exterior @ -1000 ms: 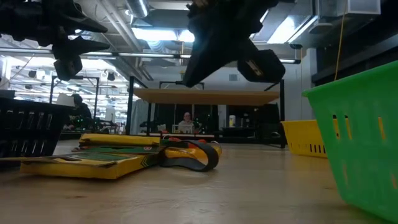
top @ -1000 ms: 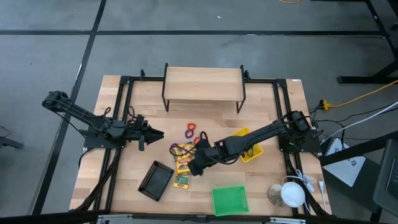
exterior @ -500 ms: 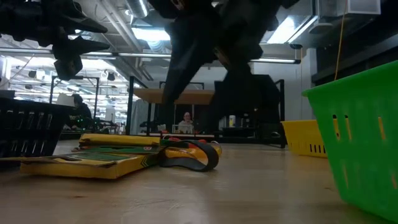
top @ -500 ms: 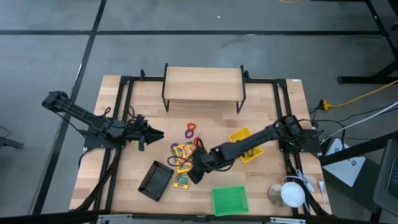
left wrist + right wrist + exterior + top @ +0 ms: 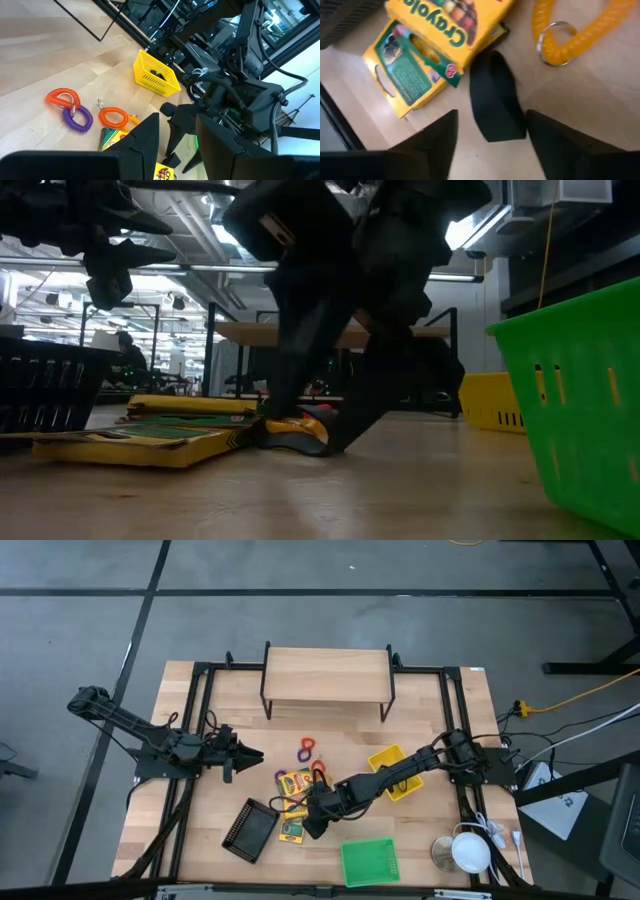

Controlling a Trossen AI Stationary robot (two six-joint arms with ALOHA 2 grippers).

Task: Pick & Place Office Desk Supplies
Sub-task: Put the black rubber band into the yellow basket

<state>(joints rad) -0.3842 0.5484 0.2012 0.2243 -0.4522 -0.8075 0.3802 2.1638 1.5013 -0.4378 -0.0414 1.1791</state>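
My right gripper [image 5: 311,821] is open and low over the pile of supplies at the table's middle. In the right wrist view its fingers stand on either side of a black looped band that stands up off the table; I see no touch. Yellow crayon boxes [image 5: 407,70] lie next to the band, and a yellow coil ring [image 5: 575,27] lies beside it. More crayon boxes [image 5: 293,783] and purple [image 5: 305,748] and red [image 5: 322,762] rings lie farther back. My left gripper [image 5: 252,753] waits open above the table's left half.
A black mesh tray [image 5: 250,828] lies left of the pile, a green bin [image 5: 368,861] near the front edge, a yellow bin [image 5: 397,773] under my right arm. A wooden shelf riser [image 5: 327,675] stands at the back. A white cup [image 5: 468,852] sits front right.
My right gripper has gone down and toward the table's near edge, from above the pile to just over the table by the crayon boxes. The supplies have not moved.
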